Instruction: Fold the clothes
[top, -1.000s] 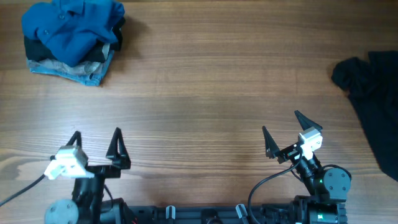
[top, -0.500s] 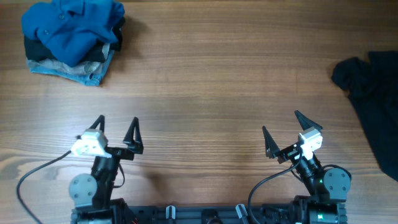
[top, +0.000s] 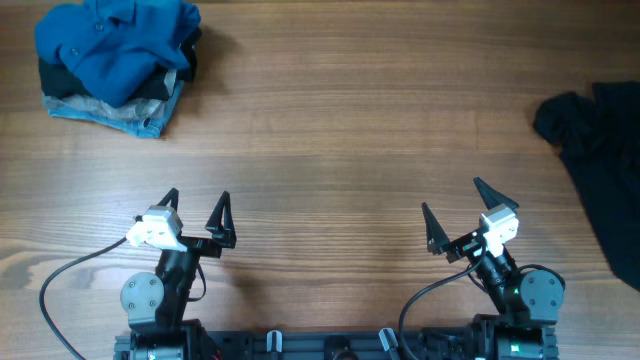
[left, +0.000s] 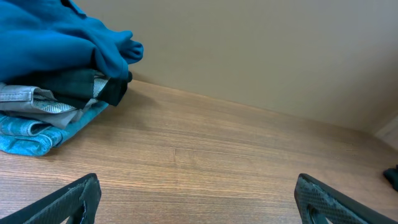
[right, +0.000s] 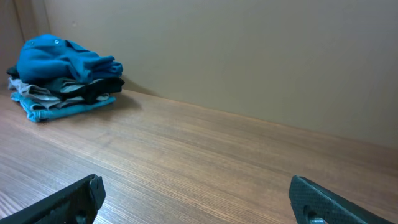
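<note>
Overhead: the royal-blue polo shirt (top: 110, 45) lies crumpled at the 10 o'clock corner of the wooden tabletop (top: 330, 130). It tops a small pile, with a charcoal garment (top: 58, 82) under it and a pale grey-blue garment (top: 130, 118) at the bottom. A black garment (top: 595, 140) sprawls at 3 o'clock, running off the edge. The left pincer (top: 195, 200) sits at 7 o'clock and the right pincer (top: 452, 198) at 5 o'clock. Both are released and spread wide over bare wood, well apart from the shirt.

Left wrist: the shirt fills the 10 o'clock corner, a fold drooping over the charcoal layer. The dark fingers (left: 68, 200) stand at the lower corners, with only wood between them.

Right wrist: the pile sits far off at 10 o'clock, near the wall (right: 249, 56). Its fingers (right: 71, 200) are splayed the same way.
</note>
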